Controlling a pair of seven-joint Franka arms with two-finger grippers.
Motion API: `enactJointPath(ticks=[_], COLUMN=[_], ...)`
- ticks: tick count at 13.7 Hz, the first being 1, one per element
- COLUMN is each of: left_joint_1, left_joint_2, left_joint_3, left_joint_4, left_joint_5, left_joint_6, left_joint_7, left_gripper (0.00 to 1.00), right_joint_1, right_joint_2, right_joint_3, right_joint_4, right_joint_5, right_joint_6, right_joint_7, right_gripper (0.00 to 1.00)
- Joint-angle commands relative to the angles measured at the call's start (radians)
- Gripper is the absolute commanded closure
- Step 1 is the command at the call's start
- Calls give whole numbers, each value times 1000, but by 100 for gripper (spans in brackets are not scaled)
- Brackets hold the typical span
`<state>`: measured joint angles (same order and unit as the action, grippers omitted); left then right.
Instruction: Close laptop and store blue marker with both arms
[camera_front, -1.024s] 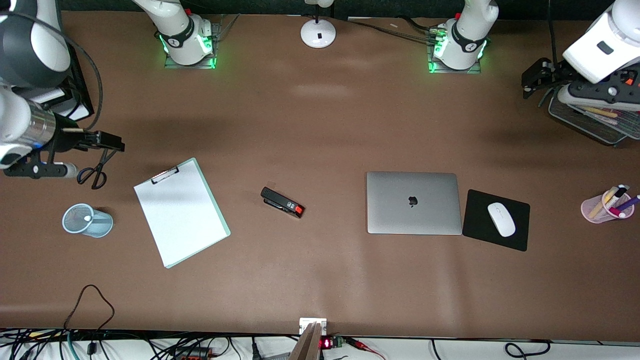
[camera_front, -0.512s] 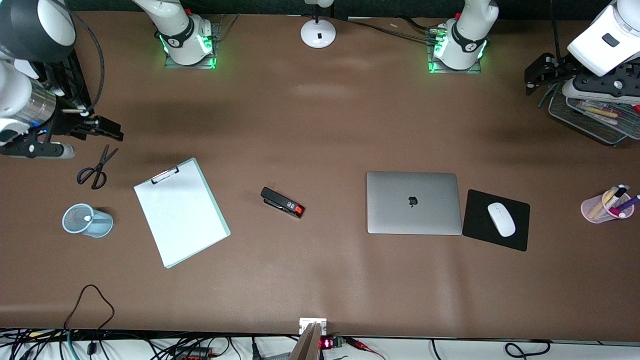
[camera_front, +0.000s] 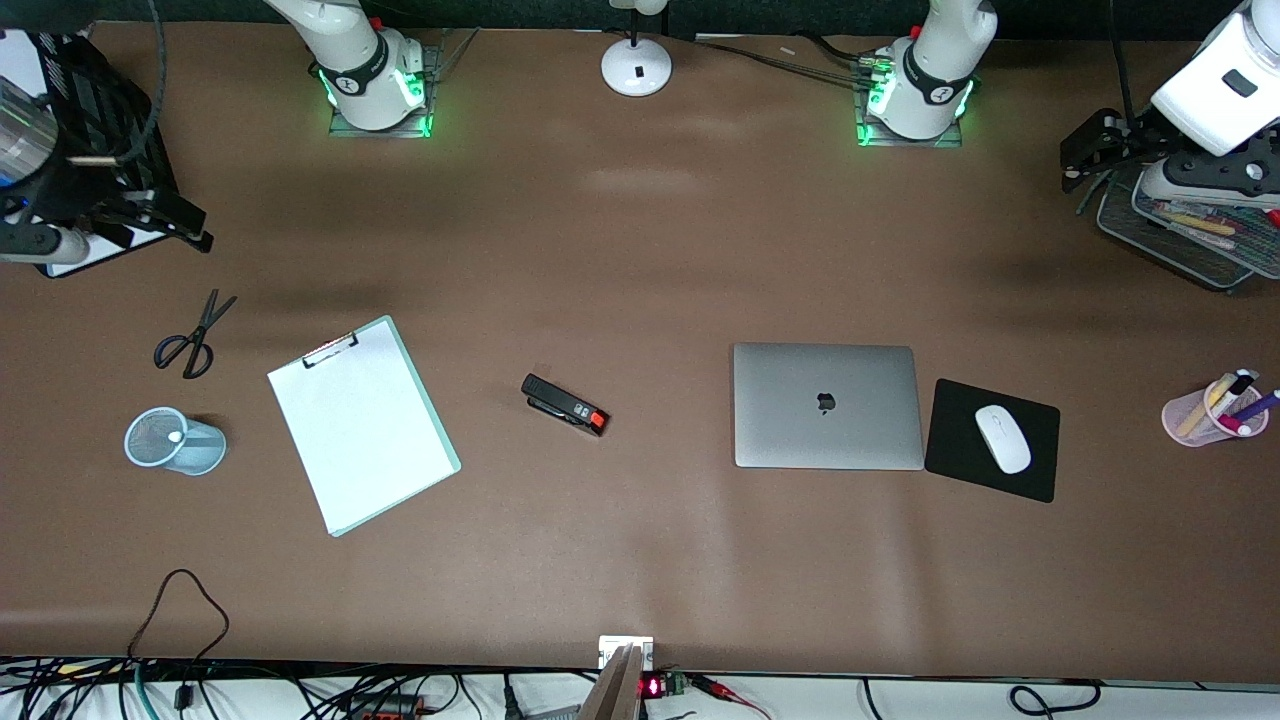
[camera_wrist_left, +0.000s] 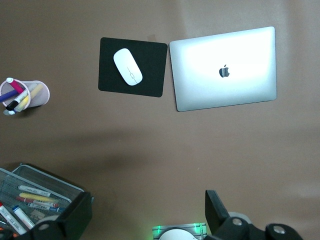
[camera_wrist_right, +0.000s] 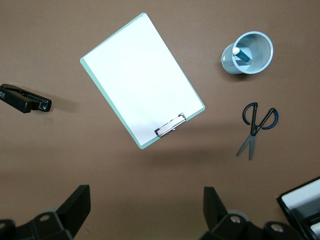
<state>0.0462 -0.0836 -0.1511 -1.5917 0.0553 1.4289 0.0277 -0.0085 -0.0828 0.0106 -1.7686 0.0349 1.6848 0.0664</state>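
The silver-grey laptop (camera_front: 825, 405) lies shut on the table, apple logo up; it also shows in the left wrist view (camera_wrist_left: 225, 70). The blue marker (camera_wrist_right: 242, 56) stands in a light-blue mesh cup (camera_wrist_right: 247, 52), whitish end up; in the front view only that end (camera_front: 175, 436) shows in the cup (camera_front: 175, 441). My right gripper (camera_front: 190, 228) is open and empty, up in the air at the right arm's end of the table (camera_wrist_right: 145, 205). My left gripper (camera_front: 1072, 165) is open and empty beside a wire tray (camera_wrist_left: 147, 210).
A clipboard (camera_front: 362, 425), scissors (camera_front: 190, 335) and a black stapler (camera_front: 565, 405) lie on the table. A white mouse (camera_front: 1002, 438) sits on a black mouse pad (camera_front: 955, 470). A pink pen cup (camera_front: 1212, 412) and a wire tray of pens (camera_front: 1180, 245) are at the left arm's end.
My right gripper has drawn back from over the scissors toward the table's corner. My left gripper has shifted slightly toward the wire tray. The laptop and cup have not moved.
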Motion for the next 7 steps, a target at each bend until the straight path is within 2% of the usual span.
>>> enactJointPath(ticks=[1,7], left_joint_1=[7,6], left_joint_2=[-4,-4], left_joint_3=[2,-1], left_joint_4=[4,3], left_joint_5=[-20,-20], left_joint_6=[1,1], left_joint_7=[18,14], left_gripper=[0,0], right_joint_1=[-1,-2], right_joint_2=[3,-2], right_joint_3=[0,-3], right_joint_4=[56,80], right_joint_5=[-13,-13], right_joint_6=[-45,-97], right_joint_7=[7,9], right_gripper=[0,0])
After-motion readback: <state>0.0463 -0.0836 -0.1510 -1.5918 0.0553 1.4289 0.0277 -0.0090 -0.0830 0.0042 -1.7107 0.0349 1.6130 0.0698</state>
